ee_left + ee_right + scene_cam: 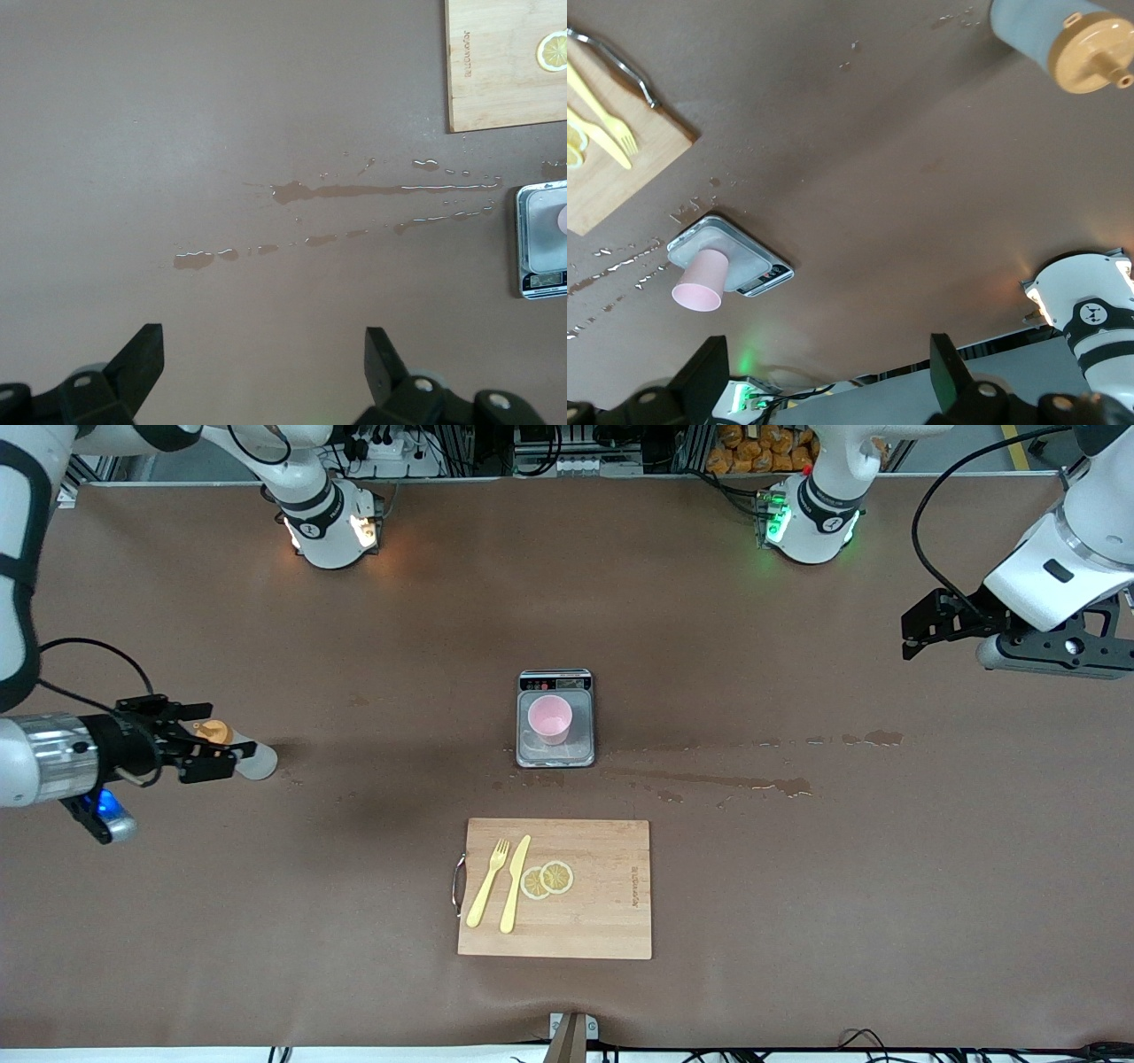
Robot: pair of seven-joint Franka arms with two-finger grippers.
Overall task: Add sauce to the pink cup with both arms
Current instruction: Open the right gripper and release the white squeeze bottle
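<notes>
The sauce bottle point(250, 759), whitish with an orange cap, sits on the table near the right arm's end. It also shows in the right wrist view point(1063, 40). My right gripper point(209, 739) is open and empty; the cap shows between its fingers in the front view. In the right wrist view, my right gripper point(824, 367) is clear of the bottle. The pink cup point(550, 718) stands upright on the steel scale point(555, 754) at mid-table, also in the right wrist view point(700, 283). My left gripper point(908, 636) hangs open and empty over the left arm's end; the left wrist view shows it too point(264, 354).
A wooden cutting board point(602, 921) with a yellow fork point(488, 882), knife point(515, 882) and lemon slices point(547, 880) lies nearer the front camera than the scale. Wet streaks point(753, 783) run from the scale toward the left arm's end.
</notes>
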